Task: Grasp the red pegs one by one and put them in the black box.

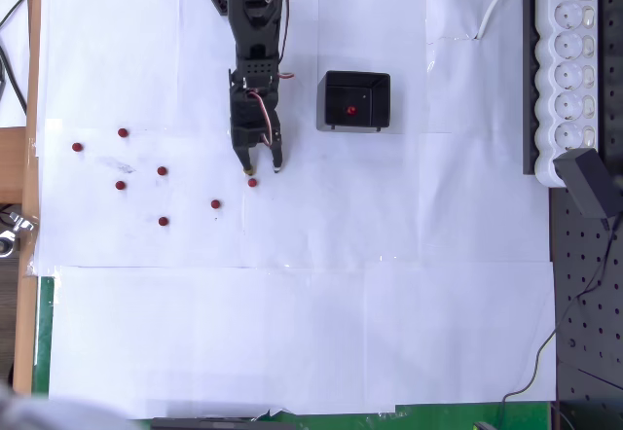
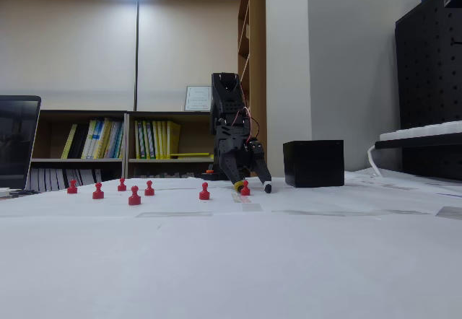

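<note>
My black gripper (image 1: 263, 167) stands open, tips down on the white paper, left of the black box (image 1: 336, 119). One red peg (image 1: 252, 183) stands just off its fingertips; in the fixed view this peg (image 2: 245, 188) shows low between the spread fingers of the gripper (image 2: 253, 186). Nothing is held. Several more red pegs stand upright to the left, among them one (image 1: 215, 203) nearest the gripper and one (image 1: 77, 146) farthest left. Another red peg (image 1: 351, 111) lies inside the box. In the fixed view the box (image 2: 313, 163) sits right of the arm.
A white power strip (image 1: 569, 70) and a black pegboard (image 1: 584, 284) line the right edge. A white cable (image 1: 496, 7) runs in at the top right. The table's left edge (image 1: 34, 158) is close to the outer pegs. A laptop (image 2: 18, 142) stands at the fixed view's left.
</note>
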